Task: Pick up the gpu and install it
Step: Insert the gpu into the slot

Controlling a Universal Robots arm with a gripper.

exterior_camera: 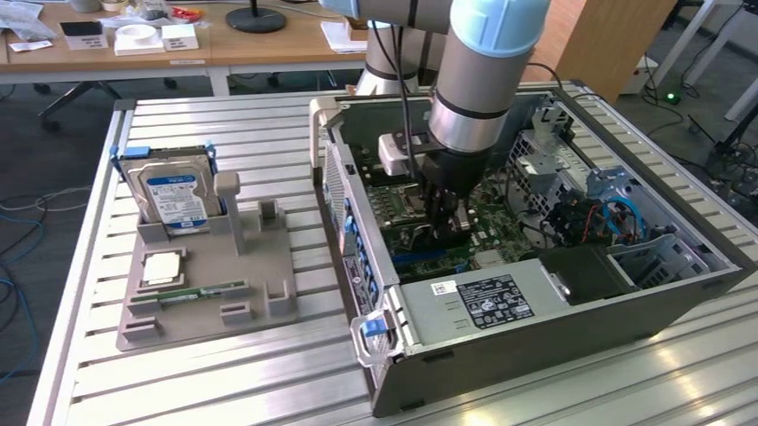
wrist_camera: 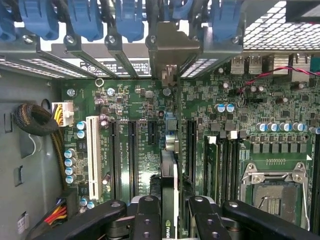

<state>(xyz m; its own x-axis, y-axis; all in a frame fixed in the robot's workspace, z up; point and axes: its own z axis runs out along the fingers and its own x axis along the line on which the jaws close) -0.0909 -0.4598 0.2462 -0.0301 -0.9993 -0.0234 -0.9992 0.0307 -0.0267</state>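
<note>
My gripper (wrist_camera: 170, 212) is opening around the gpu (wrist_camera: 169, 175), a thin card seen edge-on between the two black fingers (wrist_camera: 149, 215). The card stands upright over the green motherboard (wrist_camera: 125, 105), among the long black expansion slots (wrist_camera: 132, 150). Its silver end bracket (wrist_camera: 172, 50) sits against the case's rear slot openings, under the blue latches (wrist_camera: 85, 17). In the exterior view the gripper (exterior_camera: 448, 224) is lowered deep inside the open computer case (exterior_camera: 533, 342), above the motherboard, and it hides most of the card there.
A silver hard drive (exterior_camera: 172, 195) stands in a grey holder (exterior_camera: 225, 311) on the exterior view's left, with a memory stick (exterior_camera: 201, 291) lying on it. The power supply (exterior_camera: 485, 297), drive cage (exterior_camera: 663, 257) and CPU socket (wrist_camera: 272, 187) crowd the case interior.
</note>
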